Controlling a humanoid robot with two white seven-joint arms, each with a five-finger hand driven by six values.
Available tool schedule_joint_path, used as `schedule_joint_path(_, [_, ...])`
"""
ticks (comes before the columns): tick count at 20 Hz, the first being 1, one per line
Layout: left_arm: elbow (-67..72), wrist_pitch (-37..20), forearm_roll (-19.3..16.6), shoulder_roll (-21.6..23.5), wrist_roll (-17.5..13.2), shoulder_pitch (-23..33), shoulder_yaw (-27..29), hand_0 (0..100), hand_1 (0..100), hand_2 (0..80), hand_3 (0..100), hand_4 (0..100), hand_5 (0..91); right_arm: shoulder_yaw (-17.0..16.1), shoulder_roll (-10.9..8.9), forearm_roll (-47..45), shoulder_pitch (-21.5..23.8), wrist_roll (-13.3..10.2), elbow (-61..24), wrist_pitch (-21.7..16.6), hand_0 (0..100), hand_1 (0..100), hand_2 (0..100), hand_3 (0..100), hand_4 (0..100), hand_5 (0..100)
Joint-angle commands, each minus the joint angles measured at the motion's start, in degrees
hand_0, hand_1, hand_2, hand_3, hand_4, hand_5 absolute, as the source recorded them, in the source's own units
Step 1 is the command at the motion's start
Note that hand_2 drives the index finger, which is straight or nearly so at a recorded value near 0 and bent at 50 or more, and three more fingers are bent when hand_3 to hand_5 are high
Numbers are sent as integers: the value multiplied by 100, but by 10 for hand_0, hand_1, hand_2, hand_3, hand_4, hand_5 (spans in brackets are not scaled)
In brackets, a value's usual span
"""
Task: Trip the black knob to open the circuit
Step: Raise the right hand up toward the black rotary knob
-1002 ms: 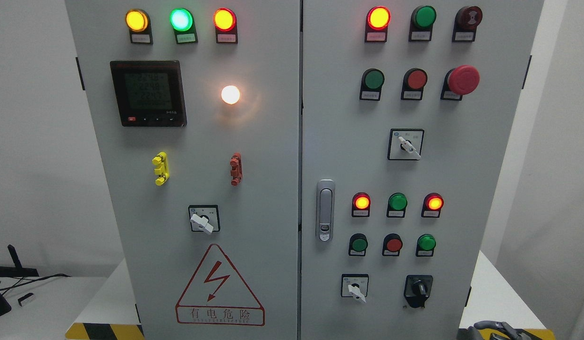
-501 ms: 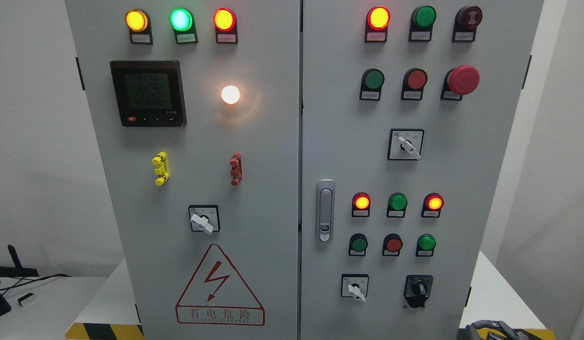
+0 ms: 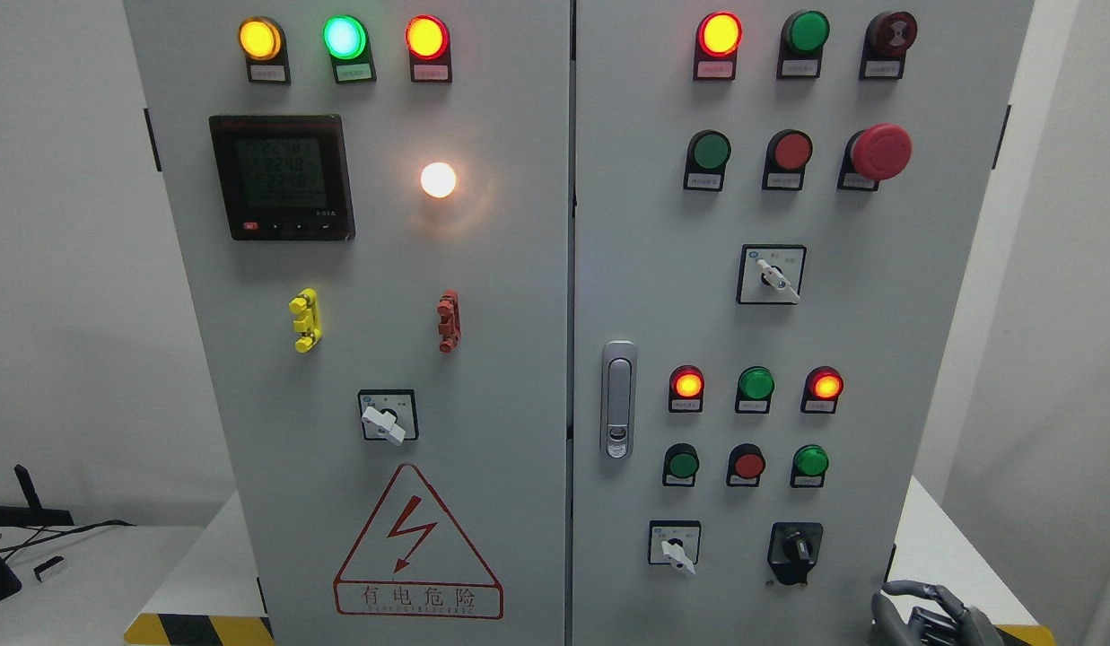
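We count two white-handled selector switches and one black knob [image 3: 795,545] on the cabinet's right door [image 3: 662,296]. Our right hand [image 3: 930,615] enters at the bottom right corner, below and right of the knob, apart from it, fingers [image 3: 904,589] loosely curled, holding nothing.

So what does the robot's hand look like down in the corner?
Only the right hand peeks in at the bottom right. It is dark grey metal with slim, jointed fingers that shine a little. No cables, markings or sleeve show, and the left hand is not visible.
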Motion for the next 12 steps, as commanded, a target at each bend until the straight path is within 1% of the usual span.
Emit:
schedule_joint_path(1, [0, -5, -176, -7, 5, 0, 0, 120, 389, 0, 0, 0, 0, 142, 32, 19, -142, -55, 2, 21, 404, 741, 435, 1000, 1000, 978])
schedule_joint_path(4, [0, -5, -176, 2, 5, 0, 0, 120, 389, 0, 0, 0, 0, 239, 137, 45, -204, -82, 37, 64, 406, 742, 436, 1000, 1000, 978])
schedule_joint_path(10, [0, -5, -176, 2, 5, 0, 0, 120, 389, 0, 0, 0, 0, 388, 146, 45, -256, -161, 90, 118, 409, 742, 437, 1000, 1000, 977])
schedule_joint_path(12, [0, -5, -176, 2, 5, 0, 0, 120, 389, 0, 0, 0, 0, 441, 155, 45, -274, -222, 142, 117, 411, 743, 437, 1000, 1000, 977])
